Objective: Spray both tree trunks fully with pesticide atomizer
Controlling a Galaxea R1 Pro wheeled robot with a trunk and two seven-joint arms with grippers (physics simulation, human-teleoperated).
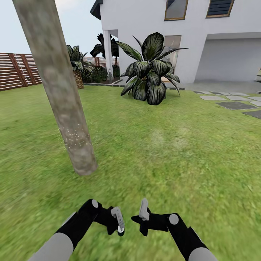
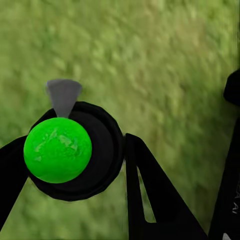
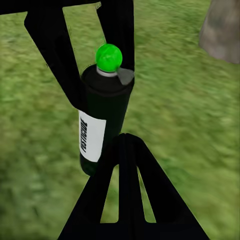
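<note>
Left gripper (image 2: 70, 165) pinching pesticide atomizer (image 3: 102, 117) upright, green cap up, right gripper (image 1: 144, 214) state unclear, tree trunk (image 1: 59, 90) near

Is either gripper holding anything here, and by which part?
The left gripper holds the small black pesticide atomizer with a green cap, its fingers clamping the upper body. The right gripper holds nothing.

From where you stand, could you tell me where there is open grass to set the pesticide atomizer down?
Open lawn lies right of the tree trunk, between the grippers and the dark broad-leaved plant. It is tighter near the trunk's base. The left gripper holds the pesticide atomizer; the right gripper is close beside it.
</note>
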